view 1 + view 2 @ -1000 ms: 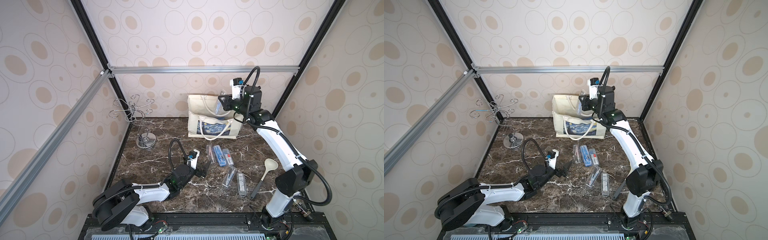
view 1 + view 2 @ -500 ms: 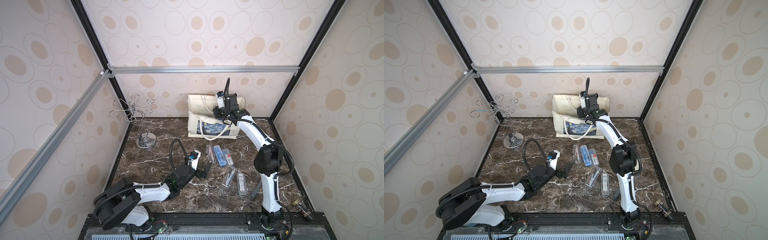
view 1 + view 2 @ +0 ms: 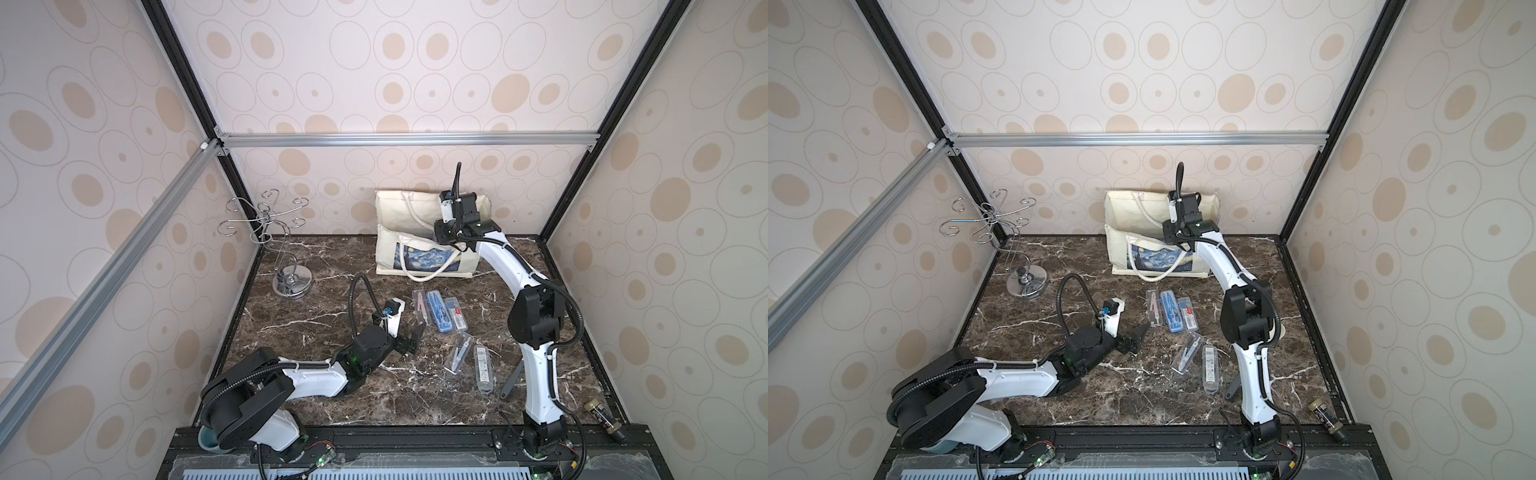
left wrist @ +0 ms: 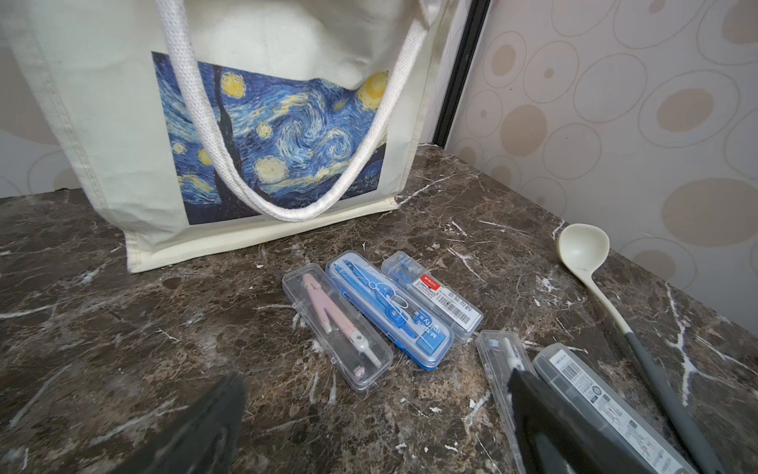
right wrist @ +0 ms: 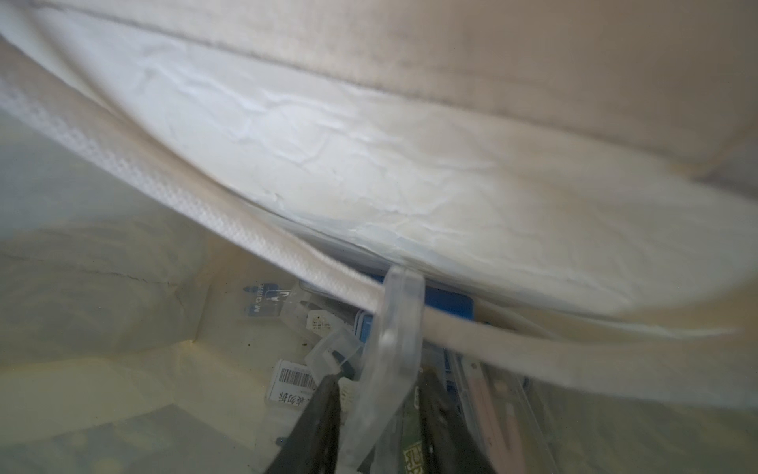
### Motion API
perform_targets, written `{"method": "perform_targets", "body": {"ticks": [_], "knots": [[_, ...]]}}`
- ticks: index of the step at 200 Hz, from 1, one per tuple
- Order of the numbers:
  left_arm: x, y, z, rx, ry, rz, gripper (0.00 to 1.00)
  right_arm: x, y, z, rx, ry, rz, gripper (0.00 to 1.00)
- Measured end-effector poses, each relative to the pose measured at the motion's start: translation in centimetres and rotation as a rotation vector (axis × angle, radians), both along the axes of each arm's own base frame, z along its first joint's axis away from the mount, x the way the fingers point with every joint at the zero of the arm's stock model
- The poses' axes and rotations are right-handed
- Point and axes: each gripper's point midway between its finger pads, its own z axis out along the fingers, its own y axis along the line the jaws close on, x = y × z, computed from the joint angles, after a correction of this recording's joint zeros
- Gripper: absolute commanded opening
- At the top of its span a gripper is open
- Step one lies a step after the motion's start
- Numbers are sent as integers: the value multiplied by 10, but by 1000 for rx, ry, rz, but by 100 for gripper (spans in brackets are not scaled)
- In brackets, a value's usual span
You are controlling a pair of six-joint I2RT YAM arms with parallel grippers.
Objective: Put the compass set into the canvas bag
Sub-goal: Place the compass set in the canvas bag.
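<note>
In both top views the dark marble table [image 3: 316,324] fills the floor, and the canvas bag [image 3: 409,216] stands upright at its back edge against the wall, print facing forward. The right arm [image 3: 503,266] reaches over into the bag's mouth. The right gripper [image 5: 377,379] shows in the right wrist view, down inside the bag with a clear case [image 5: 389,353] on edge between its jaws. One end of the case crosses in front of a white rope handle [image 5: 254,242]. The jaws stand slightly apart around the case, and the blur hides whether they press on it. More cases [image 5: 293,377] lie on the bag's bottom.

The left arm [image 3: 316,378] lies low along the table's front. The left gripper [image 3: 411,338] has its jaws spread wide, low over the marble.

A wire hook stand [image 3: 286,257] stands at the back left. A cream ladle [image 4: 582,250] with a grey handle lies toward the right wall.

Five compass sets lie on the table in front of the bag. A pink one [image 4: 336,328], a blue one [image 4: 389,312] and a labelled one [image 4: 434,295] lie side by side. Two more [image 4: 594,394] lie together just beside one finger of the left gripper.

A small bottle [image 3: 598,413] lies at the front right corner.
</note>
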Motion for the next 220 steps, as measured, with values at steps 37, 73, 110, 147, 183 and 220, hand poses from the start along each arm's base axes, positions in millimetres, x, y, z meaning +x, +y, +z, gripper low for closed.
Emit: {"method": "perform_targets", "body": {"ticks": [37, 73, 110, 147, 183, 220], "knots": [[6, 1, -6, 9, 26, 39, 100, -2, 0, 8, 0, -12, 9, 49], [11, -5, -6, 11, 46, 39, 100, -14, -1, 32, 19, -40, 30, 55], [13, -9, -5, 0, 57, 39, 100, -47, -4, 80, 69, -106, 65, 59], [19, -22, -18, 52, 110, 21, 100, -94, -14, 129, 120, -194, 89, 62], [26, -42, -24, 112, 153, -12, 100, -149, -38, 139, 136, -210, 49, 62], [20, -45, -32, 139, 173, -37, 100, -203, -72, 105, 101, -143, -40, 62]]}}
